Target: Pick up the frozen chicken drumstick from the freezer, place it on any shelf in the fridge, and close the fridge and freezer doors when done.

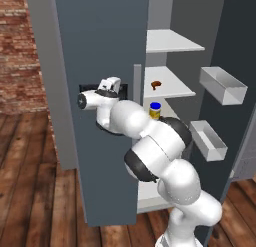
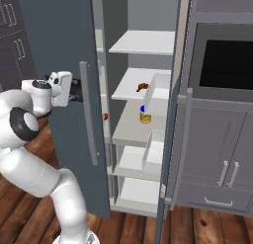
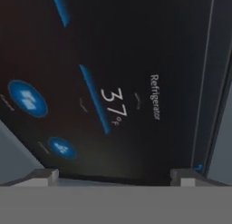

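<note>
The frozen chicken drumstick (image 1: 156,84) lay on the shelf (image 1: 175,89), second from the top of the right-hand column, seen just right of centre in the upper half of the left base view and near the middle of the right base view, where it showed as a small orange-brown piece (image 2: 142,87) on the pale board (image 2: 129,91). One shelf below it stood a yellow jar with a blue lid (image 1: 155,110), and a small red lump (image 2: 105,116) showed in the narrow gap behind the door's edge in the right base view. The gripper (image 1: 111,84) was well apart from the drumstick, on the outer side of the panelled door (image 1: 100,41), which stood between them; in the left base view it sat left of centre, hard against the black panel (image 1: 87,86) on that door. In the right base view the hand (image 2: 62,88) appeared at the left, level with the drumstick's shelf but across the door and its grey bar handle (image 2: 89,114). The hand view showed the black panel close up (image 3: 113,82), with blue lights, the figure 37 and the word Refrigerator, and the two fingertips (image 3: 43,177) stood spread wide at the bottom corners with nothing between them. The plain door (image 1: 235,51), at the right of the left base view, stood open, two grey bins (image 1: 222,85) fixed to its inner face.
</note>
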